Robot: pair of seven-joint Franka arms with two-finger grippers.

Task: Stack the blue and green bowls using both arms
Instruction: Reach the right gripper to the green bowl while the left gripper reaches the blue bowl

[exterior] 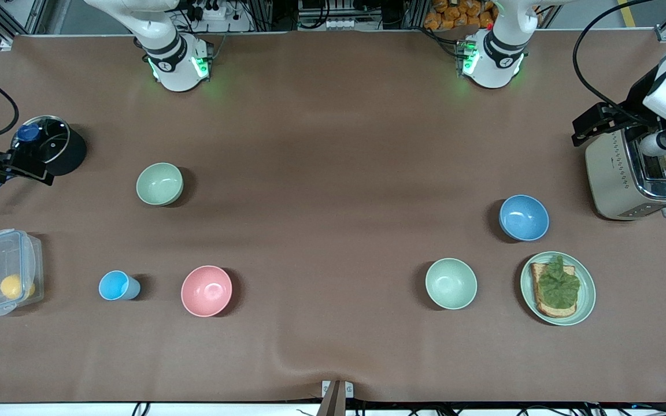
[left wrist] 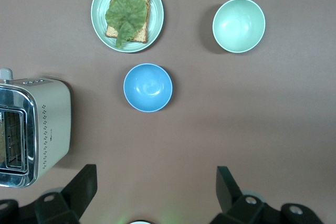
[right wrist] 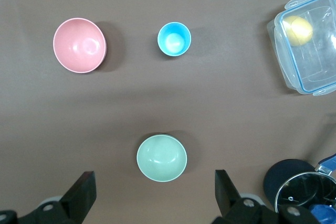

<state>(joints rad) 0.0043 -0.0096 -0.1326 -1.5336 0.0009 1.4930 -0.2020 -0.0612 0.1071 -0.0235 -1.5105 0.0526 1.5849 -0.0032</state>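
- Fingers of the left gripper (left wrist: 156,192) stand spread wide and empty in the left wrist view, up over bare table beside the toaster (left wrist: 34,129). The blue bowl (left wrist: 148,87) sits upright just ahead of them. I would lower one finger inside its rim and one outside, then pinch the wall. The paler mint bowl (left wrist: 239,25) and the plate (left wrist: 100,22) of toast should be left alone
- Right wrist view: the right gripper (right wrist: 155,192) is likewise wide apart, holding nothing, by the lidded pot (right wrist: 294,190). The green bowl (right wrist: 161,158) lies just ahead and is probably best gripped by the rim too. Here the pink bowl (right wrist: 80,45) and small cup (right wrist: 174,39) show from above
- Front view: only this one shows both bowls together, well apart. From the table's middle, the blue bowl is at three o'clock and the green bowl at nine. The mint bowl is at seven o'clock from the blue one, so one bowl likely has to travel toward the middle
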